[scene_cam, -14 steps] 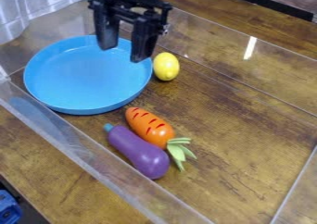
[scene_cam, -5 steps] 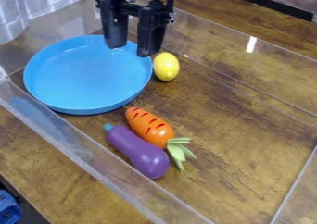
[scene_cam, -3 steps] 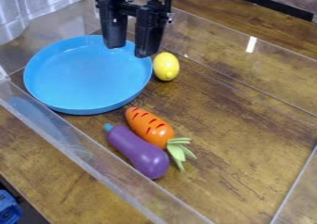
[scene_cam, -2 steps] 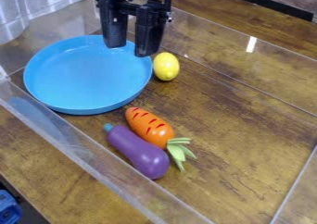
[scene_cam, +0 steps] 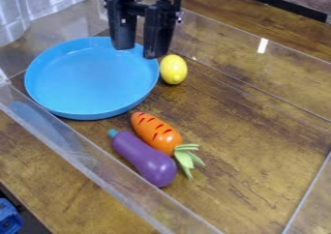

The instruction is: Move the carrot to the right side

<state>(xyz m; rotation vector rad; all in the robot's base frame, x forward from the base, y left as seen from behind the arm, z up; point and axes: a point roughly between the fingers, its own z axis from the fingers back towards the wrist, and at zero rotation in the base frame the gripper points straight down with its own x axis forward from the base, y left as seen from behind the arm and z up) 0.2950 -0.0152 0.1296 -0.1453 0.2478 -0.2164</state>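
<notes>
The blue plate (scene_cam: 88, 80) sits on the brown wood-grain tabletop (scene_cam: 253, 117), which shows bright glints. The black gripper (scene_cam: 138, 35) hangs over the plate's far right part, its two fingers spread, with nothing between them. The toy carrot (scene_cam: 159, 133) lies nearer the camera than the plate, with the purple toy eggplant (scene_cam: 143, 159) just beside it. The yellow toy lemon (scene_cam: 173, 70) is just right of the plate. A clear plastic wall (scene_cam: 97, 165) slants past the plate's near left side.
</notes>
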